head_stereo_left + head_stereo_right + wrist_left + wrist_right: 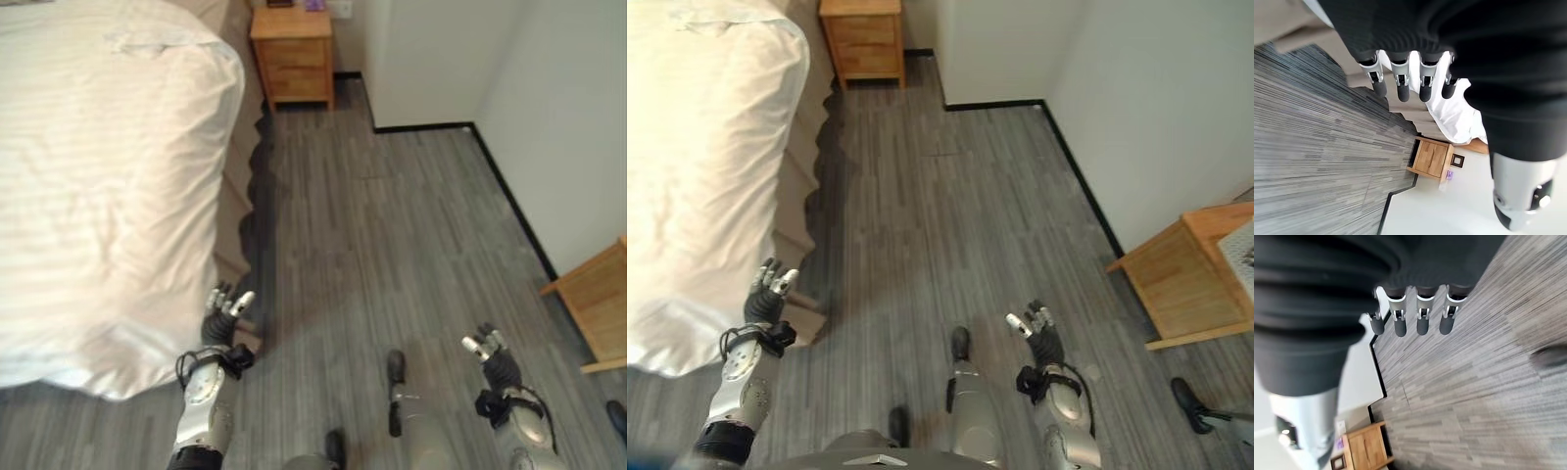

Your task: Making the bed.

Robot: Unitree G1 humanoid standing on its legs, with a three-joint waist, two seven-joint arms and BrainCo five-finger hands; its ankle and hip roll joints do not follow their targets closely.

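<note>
The bed (235,186) lay along the robot's left side, its long axis running away from the robot toward the far wall, where a wooden nightstand (292,55) stood just beside its head end. A white duvet (98,196) with faint woven stripes covered the mattress; it was puffy and rumpled, its near edge bulging over the foot corner and hanging toward the grey plank floor (392,225), while the side edge stopped short and left the beige bed base bare. A crumpled fold showed near the far end of the cover.

The left hand (221,315) was raised just beside the near corner of the duvet, apart from it, fingers (1402,78) loosely extended and holding nothing. The right hand (1038,333) hung over bare floor, well apart from the bed, its fingers (1421,316) likewise relaxed and empty. A light wooden cabinet (1185,279) stood against the wall on the robot's right.
</note>
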